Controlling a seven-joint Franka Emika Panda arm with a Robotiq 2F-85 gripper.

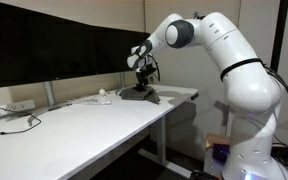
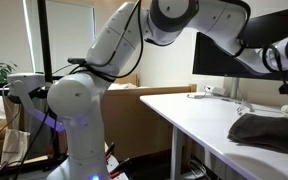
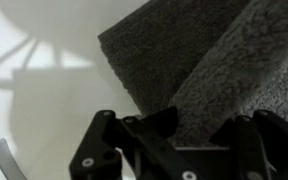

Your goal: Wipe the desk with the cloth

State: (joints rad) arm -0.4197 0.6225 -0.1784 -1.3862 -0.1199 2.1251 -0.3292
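The long white desk [image 1: 74,125] shows in both exterior views [image 2: 199,115]. The dark grey cloth [image 1: 141,96] lies rumpled near the desk's far end and also shows in an exterior view [image 2: 267,130]. My gripper [image 1: 141,84] points down onto the cloth. In the wrist view the cloth [image 3: 199,55] fills the upper right, with a raised fold running between my fingers [image 3: 202,120]. The fingers press against this fold from both sides. The bare white desk top [image 3: 44,110] shows to the left of the cloth.
Dark monitors [image 1: 54,40] stand along the desk's back edge. A thin black cable [image 1: 24,124] and a white power strip [image 1: 14,107] lie on the desk, with a small white object [image 1: 102,96] near the cloth. The desk edge [image 2: 174,125] is close by.
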